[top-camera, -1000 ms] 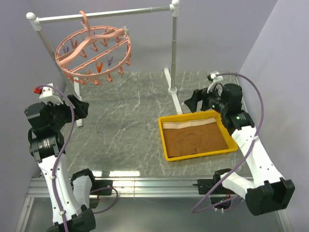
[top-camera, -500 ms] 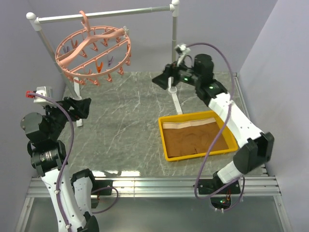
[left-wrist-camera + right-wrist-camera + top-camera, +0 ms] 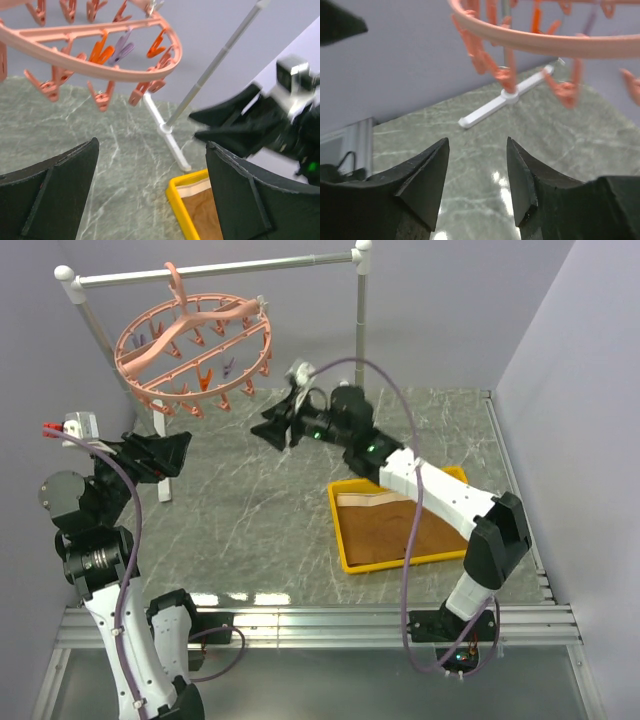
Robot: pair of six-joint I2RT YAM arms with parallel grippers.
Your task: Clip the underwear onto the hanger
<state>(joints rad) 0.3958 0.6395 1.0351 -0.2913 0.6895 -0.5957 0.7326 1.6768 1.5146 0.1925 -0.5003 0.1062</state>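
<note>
The brown underwear (image 3: pixel 395 532) with its tan waistband lies flat in the yellow tray (image 3: pixel 337 530); a corner of it also shows in the left wrist view (image 3: pixel 206 212). The salmon-pink round hanger (image 3: pixel 190 340) hangs by its hook from the rail at the far left, with its clips dangling (image 3: pixel 107 52) (image 3: pixel 545 46). My right gripper (image 3: pixel 272 426) is open and empty, stretched out left over the table just below and right of the hanger (image 3: pixel 477 141). My left gripper (image 3: pixel 172 452) is open and empty at the left, below the hanger (image 3: pixel 151 145).
A white and grey rail (image 3: pixel 215 268) spans the back on two posts, with white feet (image 3: pixel 355 425) on the marble table. The right post stands just behind the tray. Purple walls close in on the left, back and right.
My right arm has swung from above the tray's far edge leftwards across the table to under the hanger's right side. My left gripper has shifted slightly up. The underwear has not moved.
</note>
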